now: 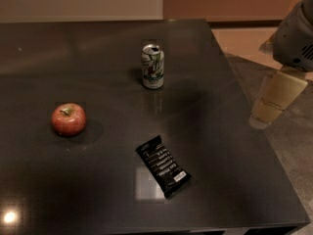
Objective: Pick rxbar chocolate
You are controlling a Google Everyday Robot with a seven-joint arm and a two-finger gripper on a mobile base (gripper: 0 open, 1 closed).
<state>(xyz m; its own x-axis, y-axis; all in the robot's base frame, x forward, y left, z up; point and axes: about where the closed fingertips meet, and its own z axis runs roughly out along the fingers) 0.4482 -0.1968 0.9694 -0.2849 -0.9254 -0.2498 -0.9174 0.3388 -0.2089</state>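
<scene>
Rxbar [163, 166] flat on table [58, 190], near middle | gripper [275, 100] beyond right edge, well apart from it | opening: fully open

On the table [244, 146] the can [152, 66] stands toward the back, about midway across; the apple [68, 119] sits to the left, nearer the front than the can and well apart from it; the rxbar [162, 166] lies flat toward the front, right of the apple and before the can, aslant with its near end to the right; the gripper [268, 112] hangs by the table's right edge, well apart from all three.
</scene>
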